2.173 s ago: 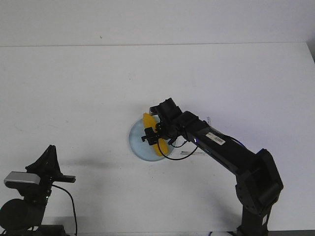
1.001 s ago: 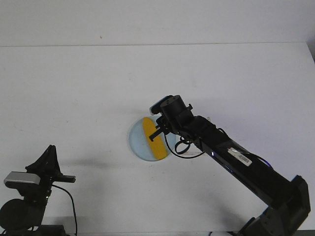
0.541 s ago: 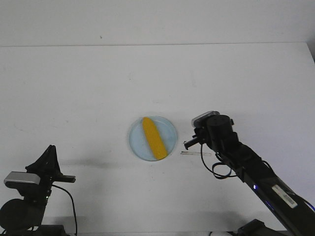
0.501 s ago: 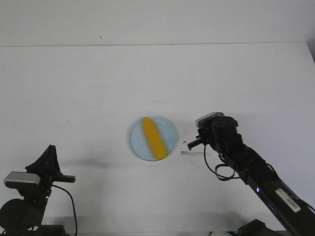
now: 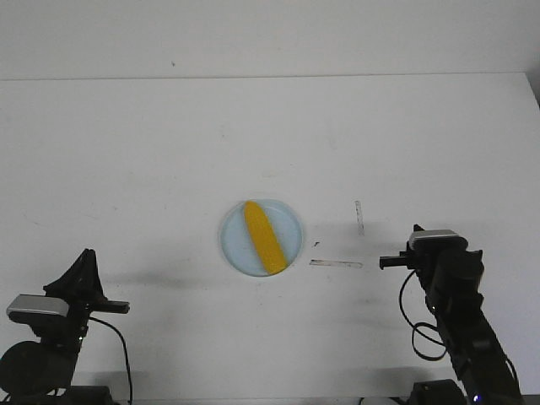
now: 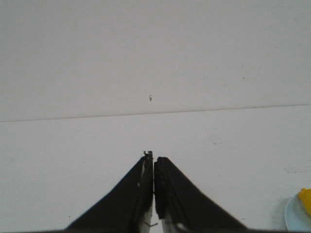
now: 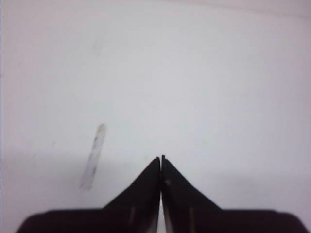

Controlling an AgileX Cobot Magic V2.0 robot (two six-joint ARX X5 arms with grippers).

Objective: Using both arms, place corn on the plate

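White matte tabletop point(image 5: 126, 152), tapered yellow corn point(image 5: 262, 237) on round plate point(image 5: 291, 226), both pincers point(image 6: 154, 160) point(image 7: 161, 158) closed.

Yellow corn point(image 5: 263, 238) diagonal on plate point(image 5: 291, 226)

I am working at a bare test bench, the kind found in a robotics lab. A plain white tabletop point(image 5: 169, 152) runs out ahead of both my tools to an equally plain white wall point(image 5: 270, 34). Short strips of clear tape point(image 5: 336, 264) are stuck to the surface just ahead of my right tool.
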